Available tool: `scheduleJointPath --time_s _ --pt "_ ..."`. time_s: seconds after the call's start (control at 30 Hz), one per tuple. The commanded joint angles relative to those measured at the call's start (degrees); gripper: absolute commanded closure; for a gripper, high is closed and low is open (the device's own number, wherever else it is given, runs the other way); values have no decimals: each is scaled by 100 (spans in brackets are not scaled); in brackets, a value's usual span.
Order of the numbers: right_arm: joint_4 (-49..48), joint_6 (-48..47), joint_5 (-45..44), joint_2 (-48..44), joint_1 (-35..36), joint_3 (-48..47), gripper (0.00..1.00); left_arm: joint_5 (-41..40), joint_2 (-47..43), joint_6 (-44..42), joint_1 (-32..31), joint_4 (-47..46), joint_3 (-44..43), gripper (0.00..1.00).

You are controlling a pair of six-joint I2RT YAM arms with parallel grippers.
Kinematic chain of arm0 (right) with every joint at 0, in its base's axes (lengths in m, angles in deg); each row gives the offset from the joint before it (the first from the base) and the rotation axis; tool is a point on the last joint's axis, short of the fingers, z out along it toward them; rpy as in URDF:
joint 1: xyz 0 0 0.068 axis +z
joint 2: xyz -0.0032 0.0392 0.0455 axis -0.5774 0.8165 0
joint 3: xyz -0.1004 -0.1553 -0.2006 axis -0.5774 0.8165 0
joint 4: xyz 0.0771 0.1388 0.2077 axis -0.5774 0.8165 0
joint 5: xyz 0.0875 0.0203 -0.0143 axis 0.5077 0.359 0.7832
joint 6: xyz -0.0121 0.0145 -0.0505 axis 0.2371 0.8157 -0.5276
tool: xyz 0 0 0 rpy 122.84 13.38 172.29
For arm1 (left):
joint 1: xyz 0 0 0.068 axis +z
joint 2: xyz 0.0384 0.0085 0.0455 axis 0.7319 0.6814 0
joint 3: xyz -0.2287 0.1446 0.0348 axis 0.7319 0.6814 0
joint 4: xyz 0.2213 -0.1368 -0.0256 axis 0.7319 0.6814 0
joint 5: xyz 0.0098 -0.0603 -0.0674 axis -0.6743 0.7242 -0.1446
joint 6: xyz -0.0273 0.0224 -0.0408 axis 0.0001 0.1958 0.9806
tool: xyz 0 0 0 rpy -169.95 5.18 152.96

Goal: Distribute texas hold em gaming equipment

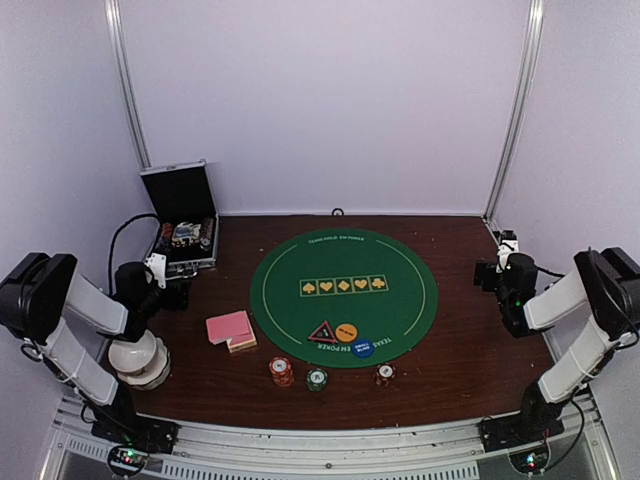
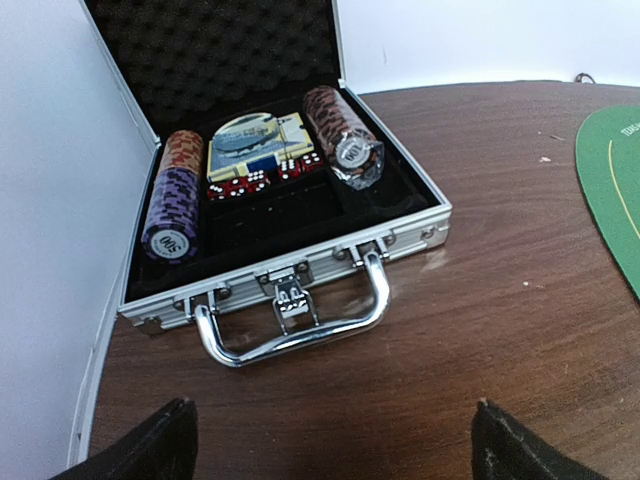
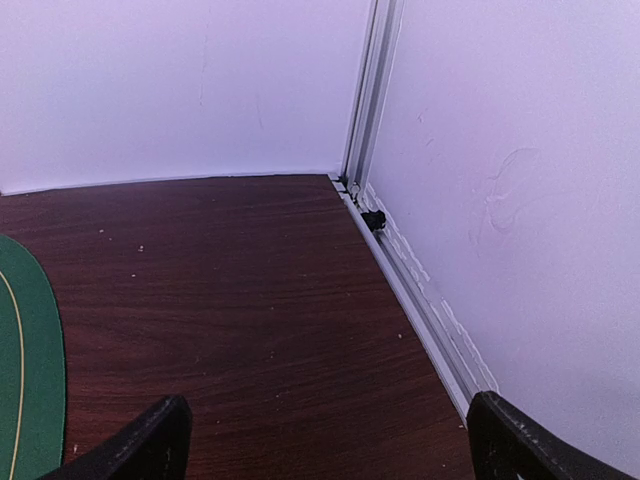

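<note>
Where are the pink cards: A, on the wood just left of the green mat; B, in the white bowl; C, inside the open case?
A: the pink cards lie on bare wood by the left edge of the green mat, outside the case and bowl.

Overhead camera, high behind the near edge, looks down over the whole table (image 1: 460,340). Left wrist camera views the open case (image 2: 290,255) low and close. Right wrist camera faces the back right corner (image 3: 350,182). All three show the green mat (image 1: 345,295).
</note>
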State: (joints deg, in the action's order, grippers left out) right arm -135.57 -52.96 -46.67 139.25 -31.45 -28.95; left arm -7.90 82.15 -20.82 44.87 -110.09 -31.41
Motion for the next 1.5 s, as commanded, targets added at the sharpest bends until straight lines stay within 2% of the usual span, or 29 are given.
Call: scheduleJointPath --time_s 0.0,0.43,0.53,0.6,0.7,0.77,0.9,1.03,1.17,1.27,1.33,1.47 --pt "-32 -11 53 -37 -5 -52 0 -47 16 48 40 -307 -67 3" --pt "-10 2 53 -43 -12 -65 0 -35 17 49 33 -287 -79 2" --pt "252 271 -394 -256 -10 -60 1 -30 -83 30 37 -209 -105 2" --pt "56 239 -303 -242 -5 -7 0 19 -358 10 34 340 -294 2" --pt "91 23 -405 -545 79 71 0 224 -744 -254 33 1907 -918 2" --pt "666 122 -711 -929 93 -71 1 116 -762 -431 39 2985 -1409 3" --pt "1570 156 -747 -1657 93 -264 1 281 -1079 -558 42 3676 -1594 2" --pt "2888 584 -638 -2385 93 -726 1 357 -1259 -295 42 5057 -2115 2" --pt "4482 850 -272 -2586 93 -1686 1 34 -1350 -183 42 5915 -2700 2" --pt "5189 1178 160 -2454 94 -2356 1 -528 -1038 43 44 7029 -3509 3" --pt "5429 1262 690 -2322 93 -2682 0 -444 -895 3 42 7577 -3890 2" --pt "5897 2162 1727 -1998 76 -3280 0 -121 -1340 -377 43 7521 -3644 2"
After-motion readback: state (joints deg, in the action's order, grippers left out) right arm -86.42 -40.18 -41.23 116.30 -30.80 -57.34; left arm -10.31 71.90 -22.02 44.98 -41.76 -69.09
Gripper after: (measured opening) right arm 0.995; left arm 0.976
